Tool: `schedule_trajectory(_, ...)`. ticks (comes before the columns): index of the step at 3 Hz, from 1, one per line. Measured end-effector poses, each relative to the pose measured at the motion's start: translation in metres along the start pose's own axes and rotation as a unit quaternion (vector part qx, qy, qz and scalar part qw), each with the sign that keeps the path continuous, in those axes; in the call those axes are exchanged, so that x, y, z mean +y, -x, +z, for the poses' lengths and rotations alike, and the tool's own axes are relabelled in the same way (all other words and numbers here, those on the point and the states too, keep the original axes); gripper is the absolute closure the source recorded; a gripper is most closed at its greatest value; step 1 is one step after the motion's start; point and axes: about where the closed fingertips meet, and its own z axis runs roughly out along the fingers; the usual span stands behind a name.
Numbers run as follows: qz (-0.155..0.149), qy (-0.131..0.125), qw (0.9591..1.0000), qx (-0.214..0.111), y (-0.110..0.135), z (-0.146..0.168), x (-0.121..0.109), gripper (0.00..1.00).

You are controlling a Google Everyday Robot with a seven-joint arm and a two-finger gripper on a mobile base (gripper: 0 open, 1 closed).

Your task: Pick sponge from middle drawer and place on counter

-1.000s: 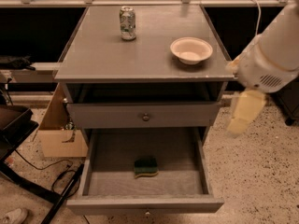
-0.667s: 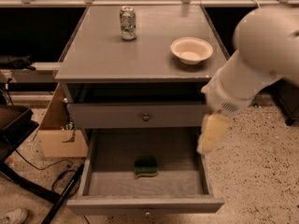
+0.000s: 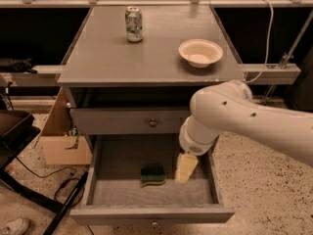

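The sponge (image 3: 153, 176), dark green on top with a pale yellow body, lies on the floor of the open middle drawer (image 3: 111, 190), near its middle. My gripper (image 3: 185, 168) hangs from the white arm inside the drawer, just right of the sponge and apart from it. The grey counter (image 3: 117, 58) tops the cabinet above.
A drink can (image 3: 133, 24) stands at the counter's back left and a cream bowl (image 3: 200, 52) at its right. A closed knobbed drawer front (image 3: 127, 122) sits above the open drawer. A cardboard box (image 3: 61, 141) and cables lie on the floor at left.
My arm has swung left from the cabinet's right side and come down, bringing the gripper into the open drawer beside the sponge. The sponge has not moved.
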Motion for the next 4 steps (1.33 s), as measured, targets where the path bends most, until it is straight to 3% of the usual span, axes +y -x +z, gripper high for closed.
schedule_trajectory(1, 0.006, 0.012, 0.9999, -0.005, 0.007, 0.058, 0.003, 0.00)
schedule_trajectory(3, -0.004, 0.021, 0.9998, -0.002, 0.013, 0.078, 0.003, 0.00)
schedule_trajectory(4, -0.036, 0.033, 0.9988, -0.003, 0.023, 0.121, -0.008, 0.00)
